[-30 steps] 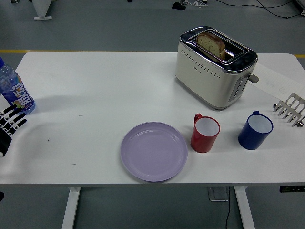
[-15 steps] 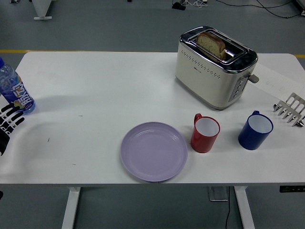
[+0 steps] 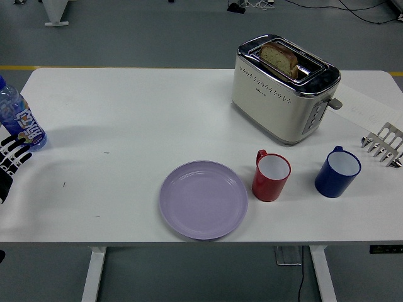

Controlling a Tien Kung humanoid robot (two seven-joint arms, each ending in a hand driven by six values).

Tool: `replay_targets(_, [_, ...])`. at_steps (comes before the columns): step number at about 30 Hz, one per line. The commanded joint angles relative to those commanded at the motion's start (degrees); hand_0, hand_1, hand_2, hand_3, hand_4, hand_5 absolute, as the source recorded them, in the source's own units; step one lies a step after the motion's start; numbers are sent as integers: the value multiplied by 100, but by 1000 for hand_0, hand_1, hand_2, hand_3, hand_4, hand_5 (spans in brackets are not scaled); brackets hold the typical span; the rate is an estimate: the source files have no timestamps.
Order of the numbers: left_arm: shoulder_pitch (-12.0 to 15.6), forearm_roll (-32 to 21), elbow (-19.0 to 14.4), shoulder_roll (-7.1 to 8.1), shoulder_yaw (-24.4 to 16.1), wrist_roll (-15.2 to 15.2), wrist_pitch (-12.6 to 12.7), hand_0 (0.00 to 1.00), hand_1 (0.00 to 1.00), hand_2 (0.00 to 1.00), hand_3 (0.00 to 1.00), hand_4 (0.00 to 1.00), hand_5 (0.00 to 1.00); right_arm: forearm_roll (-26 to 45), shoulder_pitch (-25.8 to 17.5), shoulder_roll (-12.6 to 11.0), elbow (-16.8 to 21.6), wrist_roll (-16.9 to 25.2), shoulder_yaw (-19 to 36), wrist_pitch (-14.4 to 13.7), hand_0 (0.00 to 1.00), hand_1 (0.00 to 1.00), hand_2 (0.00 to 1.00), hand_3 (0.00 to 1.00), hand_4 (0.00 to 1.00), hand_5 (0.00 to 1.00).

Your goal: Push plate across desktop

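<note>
Plate point(image 3: 203, 199) lies flat, round, left of red mug point(image 3: 271, 175); left hand point(image 3: 11, 163) far left, fingers spread.

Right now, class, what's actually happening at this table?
Nothing is being handled yet. The robot's left hand is at the table's left edge, right beside a water bottle, far from the purple plate. The plate lies untouched near the front edge, with a red mug just right of it, a blue mug further right, and a toaster holding bread behind them. No right hand shows.
</note>
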Motion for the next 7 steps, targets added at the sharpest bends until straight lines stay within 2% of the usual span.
replay_targets(7, [20,-11,2,-4,-13,-10,14,769,739,714,636,557,998,8,-5,-7,-3,8,-4,0,549,459,572,578,308,444])
